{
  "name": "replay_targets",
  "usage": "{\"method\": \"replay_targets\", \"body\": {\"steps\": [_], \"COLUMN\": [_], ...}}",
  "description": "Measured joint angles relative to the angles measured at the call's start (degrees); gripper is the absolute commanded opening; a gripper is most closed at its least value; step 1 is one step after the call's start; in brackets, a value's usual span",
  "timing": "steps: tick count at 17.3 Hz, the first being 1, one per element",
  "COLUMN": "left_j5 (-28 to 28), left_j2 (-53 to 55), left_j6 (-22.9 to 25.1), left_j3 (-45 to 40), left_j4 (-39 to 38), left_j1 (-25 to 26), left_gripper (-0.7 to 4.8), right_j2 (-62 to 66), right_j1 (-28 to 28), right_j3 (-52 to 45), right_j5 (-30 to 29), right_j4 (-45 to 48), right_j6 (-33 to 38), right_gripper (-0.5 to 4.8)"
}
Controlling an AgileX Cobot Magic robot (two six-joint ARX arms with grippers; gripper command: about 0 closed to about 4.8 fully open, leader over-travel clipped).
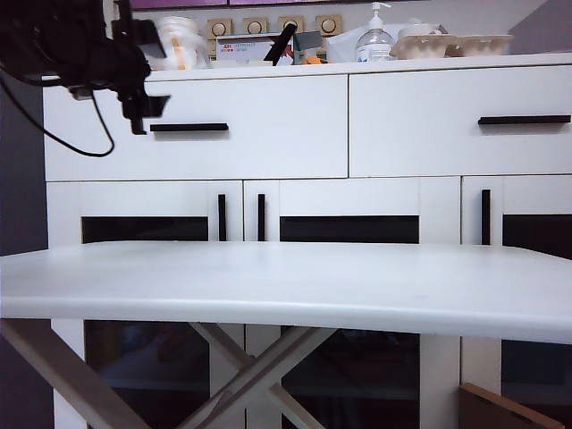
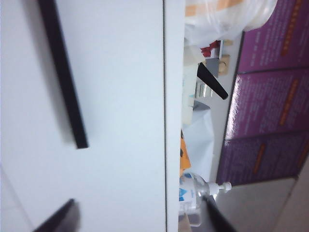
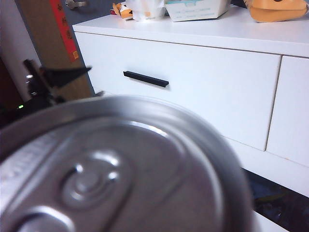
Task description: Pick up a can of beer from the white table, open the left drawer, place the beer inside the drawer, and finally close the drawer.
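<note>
Left gripper (image 1: 147, 112): upper left of the exterior frame, just left of the black handle (image 1: 189, 127) of the left drawer (image 1: 268, 125); dark finger tips (image 2: 58, 220) spread apart at the wrist view's lower edge, nothing between them.
Left drawer: closed, front flush with the cabinet.
Right gripper: outside the exterior frame; partly open.
Can of beer (image 3: 120, 169): silver top with pull tab fills the right wrist view, close under the camera; most likely held by the right gripper.
Desk (image 1: 286, 286): white top, lower half of the exterior frame.
Cabinet top: pump bottle (image 1: 374, 40), egg cartons (image 1: 451, 43).
</note>
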Motion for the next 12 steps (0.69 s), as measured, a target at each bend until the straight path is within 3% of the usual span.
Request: {"method": "replay_targets", "body": {"steps": [7,12], "left_j5": [3.3,2.1], "left_j2": [10.8,14.4], "left_j6": [0.0,0.0], "left_j3": [19.1,22.9], "left_j4": [-7.7,-11.0], "left_j1": [0.0,0.0], "left_gripper": [3.5,3.5], "right_j2": [0.0,0.0], "right_j1": [0.0,0.0], "right_j3": [0.0,0.0], "right_j5": [0.0,0.0], "right_j4": [0.0,-0.1], "right_j6": [0.0,0.0], "right_gripper": [-0.05,-0.05]}}
